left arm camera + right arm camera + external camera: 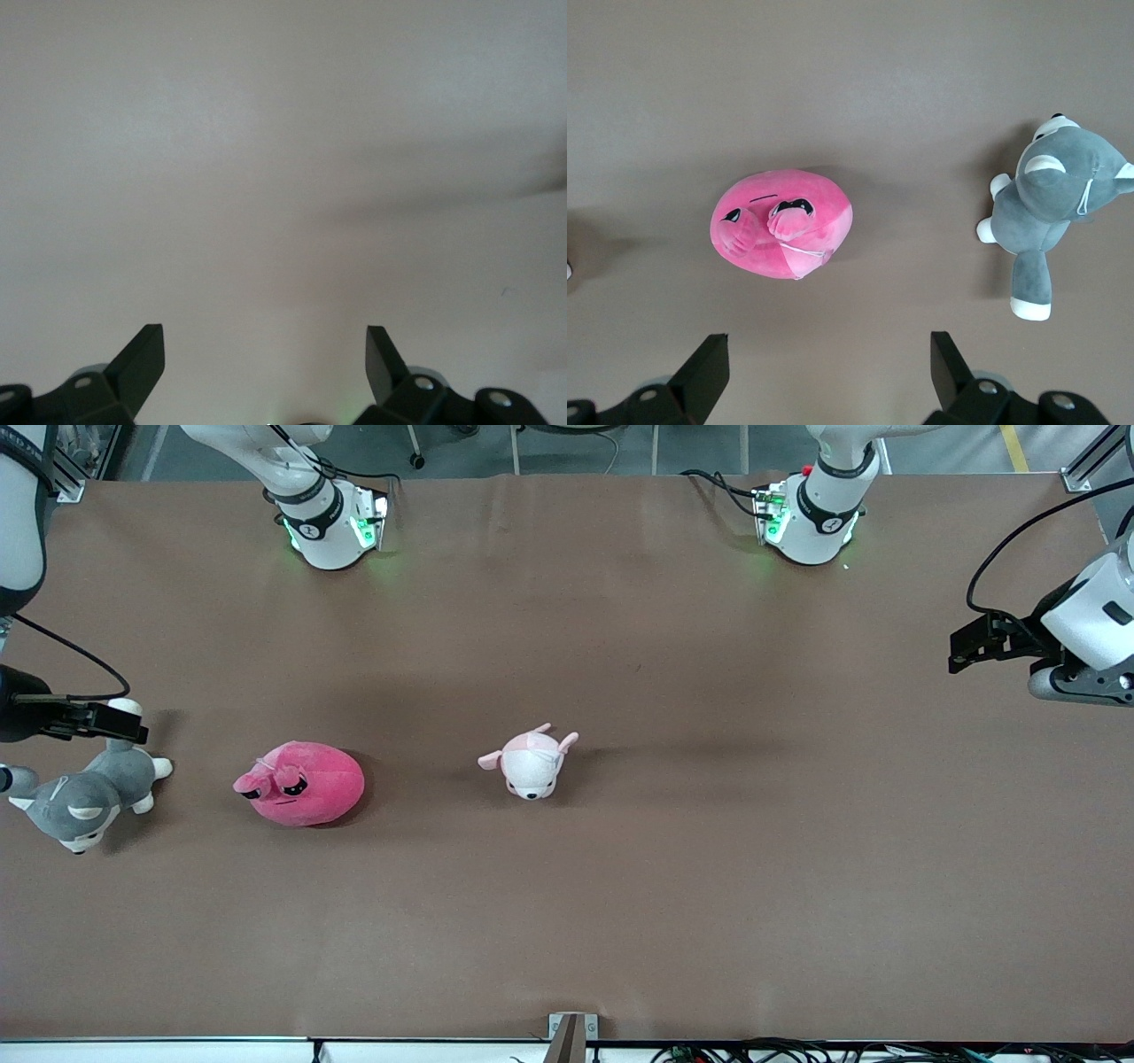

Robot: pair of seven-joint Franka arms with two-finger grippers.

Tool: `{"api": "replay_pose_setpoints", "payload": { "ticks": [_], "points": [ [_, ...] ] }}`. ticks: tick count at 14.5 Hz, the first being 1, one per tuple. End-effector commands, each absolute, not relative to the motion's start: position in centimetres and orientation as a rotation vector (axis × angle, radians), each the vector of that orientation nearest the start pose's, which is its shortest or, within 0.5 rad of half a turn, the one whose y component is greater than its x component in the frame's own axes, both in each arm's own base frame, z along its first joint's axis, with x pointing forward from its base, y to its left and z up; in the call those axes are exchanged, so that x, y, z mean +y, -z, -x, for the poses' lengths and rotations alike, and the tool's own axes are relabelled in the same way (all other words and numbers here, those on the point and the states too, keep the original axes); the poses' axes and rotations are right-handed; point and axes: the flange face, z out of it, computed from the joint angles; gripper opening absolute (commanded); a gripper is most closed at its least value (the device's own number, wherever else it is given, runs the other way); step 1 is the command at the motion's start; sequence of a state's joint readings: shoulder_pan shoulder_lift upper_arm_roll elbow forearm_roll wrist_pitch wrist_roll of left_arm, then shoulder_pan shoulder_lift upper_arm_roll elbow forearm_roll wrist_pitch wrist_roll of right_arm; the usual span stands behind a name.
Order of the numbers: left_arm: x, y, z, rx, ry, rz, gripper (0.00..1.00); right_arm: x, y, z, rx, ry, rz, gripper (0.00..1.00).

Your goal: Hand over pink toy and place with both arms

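- The pink toy [301,784] lies on the brown table [620,912] toward the right arm's end, free of both grippers.
- A grey husky [84,793] sits at the toy's 9 o'clock in the front view, and a pale puppy [532,762] at its 3 o'clock.
- The right gripper [824,372] hangs over the husky, jaws released and empty.
- The left gripper [266,363] waits over bare table at the left arm's end, jaws released and empty.
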State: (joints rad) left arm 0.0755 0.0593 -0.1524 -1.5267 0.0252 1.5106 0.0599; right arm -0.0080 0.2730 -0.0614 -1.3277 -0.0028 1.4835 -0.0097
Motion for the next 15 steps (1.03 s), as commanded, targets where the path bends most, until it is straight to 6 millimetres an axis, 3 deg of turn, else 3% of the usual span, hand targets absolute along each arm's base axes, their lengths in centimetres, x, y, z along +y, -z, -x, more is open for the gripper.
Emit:
{"api": "replay_pose_setpoints", "payload": {
  "ticks": [1, 7, 15],
  "points": [
    [-3.5, -61.2, -55.9, 0.234, -0.109, 3.096, 1.00, -3.6, -57.9, -59.7, 0.077, -0.196, 3.148, 1.00],
    [-3.4, -61.2, -55.9, 0.230, -0.109, 3.102, 1.00, -3.0, -59.9, -55.5, 0.060, -0.095, 3.147, 1.00],
    [-3.1, -61.1, -55.9, 0.220, -0.115, 3.101, 1.00, -2.3, -63.0, -52.7, 0.044, -0.080, 3.144, 1.00]
  ]
}}
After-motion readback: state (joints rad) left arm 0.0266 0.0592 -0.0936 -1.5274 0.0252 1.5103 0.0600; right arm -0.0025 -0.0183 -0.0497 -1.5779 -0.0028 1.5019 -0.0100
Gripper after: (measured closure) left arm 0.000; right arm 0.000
